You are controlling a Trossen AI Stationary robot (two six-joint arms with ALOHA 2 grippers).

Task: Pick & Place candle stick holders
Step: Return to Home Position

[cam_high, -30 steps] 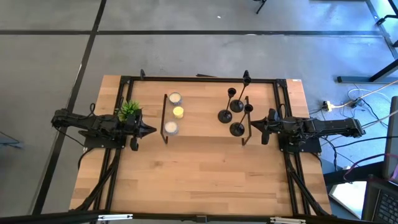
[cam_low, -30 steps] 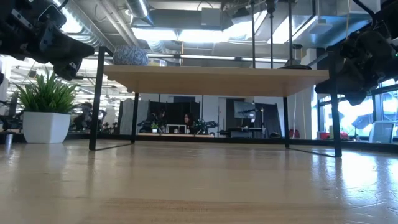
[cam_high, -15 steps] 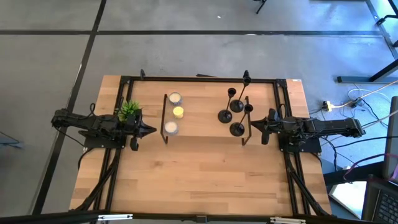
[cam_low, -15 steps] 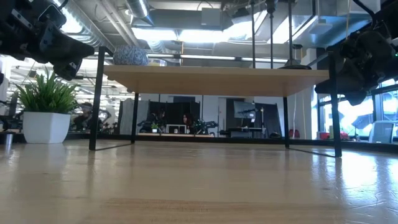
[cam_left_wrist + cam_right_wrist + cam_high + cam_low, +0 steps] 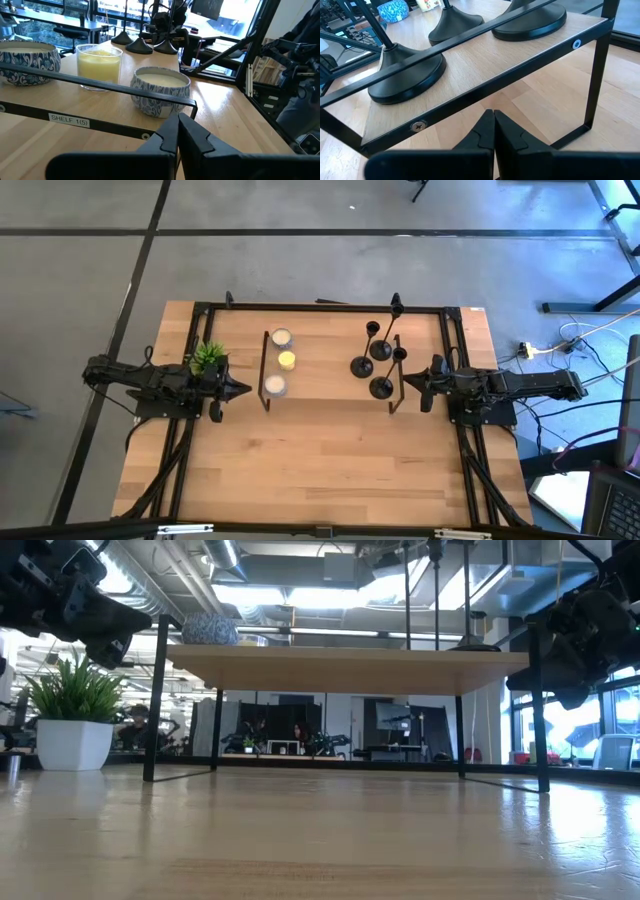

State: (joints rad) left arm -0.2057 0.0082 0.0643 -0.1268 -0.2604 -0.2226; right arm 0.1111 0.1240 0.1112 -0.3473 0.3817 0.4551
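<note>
Nothing moved; candle stick holders (image 5: pixel 381 388) upright.

Bright even lighting, glaring ceiling lights (image 5: pixel 265 592), faint soft shadows on table (image 5: pixel 330 450)

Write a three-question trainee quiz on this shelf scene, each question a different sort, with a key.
1. True or false: the candle stick holders stand on the end of the shelf nearer the right gripper.
2. How many candles sit on the shelf? A) two B) three C) four
3. Fill in: the left gripper and the right gripper are both ___, holding nothing.

Key: 1 true; 2 B; 3 shut.
</note>
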